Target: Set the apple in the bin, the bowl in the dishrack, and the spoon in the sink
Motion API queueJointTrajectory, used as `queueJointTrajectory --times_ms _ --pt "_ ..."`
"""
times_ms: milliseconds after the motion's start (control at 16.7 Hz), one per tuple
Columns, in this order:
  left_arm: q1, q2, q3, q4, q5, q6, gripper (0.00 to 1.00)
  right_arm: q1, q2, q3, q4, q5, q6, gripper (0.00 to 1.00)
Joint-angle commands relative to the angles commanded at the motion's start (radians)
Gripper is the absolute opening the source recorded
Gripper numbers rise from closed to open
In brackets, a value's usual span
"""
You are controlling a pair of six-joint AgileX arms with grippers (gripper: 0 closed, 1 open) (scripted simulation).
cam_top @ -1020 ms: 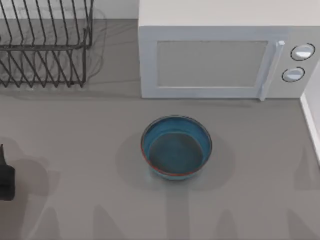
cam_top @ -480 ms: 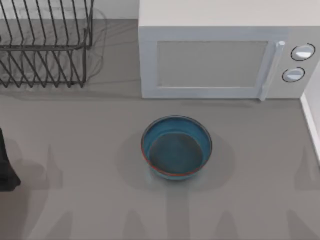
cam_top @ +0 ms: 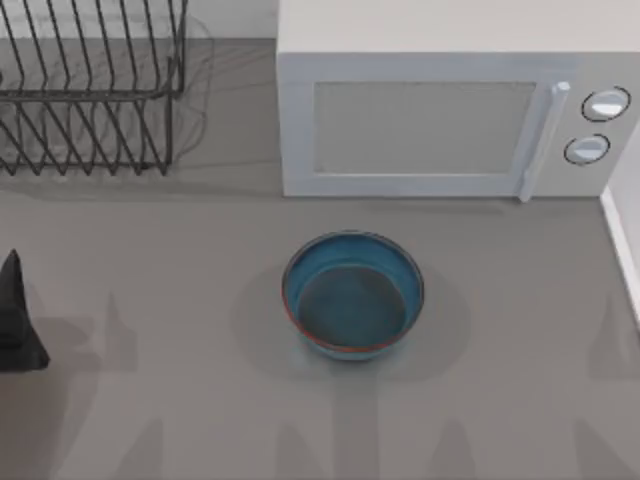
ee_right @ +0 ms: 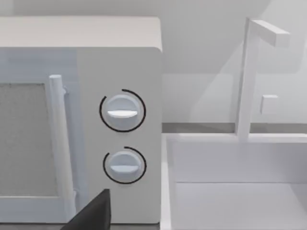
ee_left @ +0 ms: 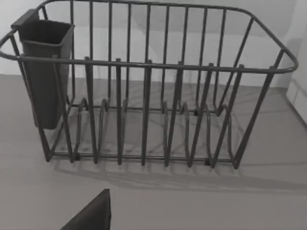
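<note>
The blue-teal bowl [cam_top: 352, 295] stands upright and empty in the middle of the table, in front of the microwave. The black wire dishrack [cam_top: 90, 90] is at the back left, and it shows close up in the left wrist view as the dishrack [ee_left: 153, 105], with nothing in its prongs. My left gripper [cam_top: 17, 325] is at the table's left edge, well left of the bowl and in front of the rack. A dark part of my right gripper [ee_right: 91, 214] shows before the microwave. The apple, the spoon and the bin are out of view.
A light grey microwave [cam_top: 440, 120] with two knobs stands shut at the back, right of the rack. A dark cutlery holder [ee_left: 45, 72] hangs on one end of the rack. A white tap [ee_right: 249, 76] rises behind the sink, whose edge [cam_top: 622, 240] runs along the right.
My left gripper has crept a little farther into the top view from the left edge, towards the back. The bowl has not moved.
</note>
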Motion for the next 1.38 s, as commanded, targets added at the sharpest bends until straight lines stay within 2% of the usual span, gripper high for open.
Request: queueJointTrajectory --times_ms 180,360,660,960,1200,1380 --pt "-0.098 0.193 0.204 -0.182 -0.025 -0.082 1.00 0.000 0.000 0.000 0.000 0.000 0.000 1.00" --pt "-0.210 0.458 0.498 -0.421 -0.049 -0.182 1.00 0.000 0.000 0.000 0.000 0.000 0.000 1.00" --pt "-0.409 1.001 1.101 -0.867 -0.073 -0.362 1.00 0.000 0.000 0.000 0.000 0.000 0.000 1.00" --pt "-0.601 1.584 1.710 -1.274 -0.057 -0.528 1.00 0.000 0.000 0.000 0.000 0.000 0.000 1.00" --pt "-0.724 1.987 2.124 -1.491 -0.020 -0.633 1.00 0.000 0.000 0.000 0.000 0.000 0.000 1.00" --pt "-0.783 2.232 2.374 -1.585 0.010 -0.691 1.00 0.000 0.000 0.000 0.000 0.000 0.000 1.00"
